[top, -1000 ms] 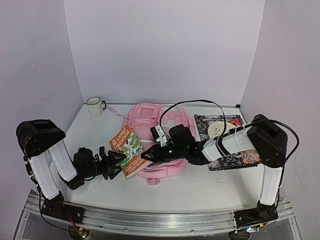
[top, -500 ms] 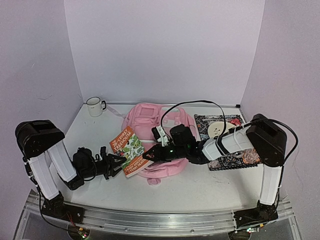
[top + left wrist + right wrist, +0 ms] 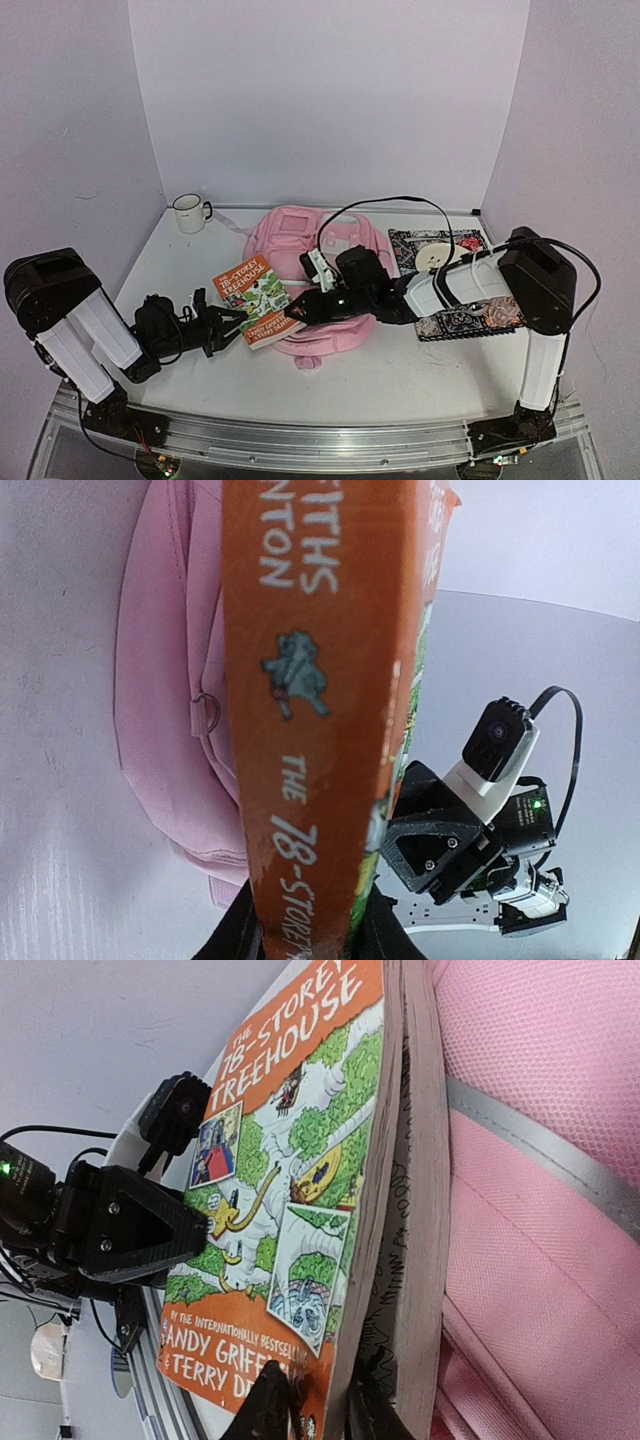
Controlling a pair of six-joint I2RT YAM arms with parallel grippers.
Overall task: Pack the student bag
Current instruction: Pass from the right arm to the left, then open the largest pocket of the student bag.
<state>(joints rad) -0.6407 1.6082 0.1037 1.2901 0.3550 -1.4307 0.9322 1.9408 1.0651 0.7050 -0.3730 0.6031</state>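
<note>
- Pulled the book (image 3: 254, 297) slightly toward frame left, beside the student bag (image 3: 290, 232) lying mid-frame.
- Closed the left gripper (image 3: 233, 322) on its spine.
- The right gripper (image 3: 298, 313) still pinches the cover.
- Probably a handover; nothing packed yet.

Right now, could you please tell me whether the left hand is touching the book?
Touching. The left wrist view shows the book's orange spine running down into the left hand, with a dark finger pressed against each side and no gap.

Both arms low, reaching inward, left end effector (image 3: 238, 322) clamped on book (image 3: 255, 291), right end effector (image 3: 297, 312) still pinching it
</note>
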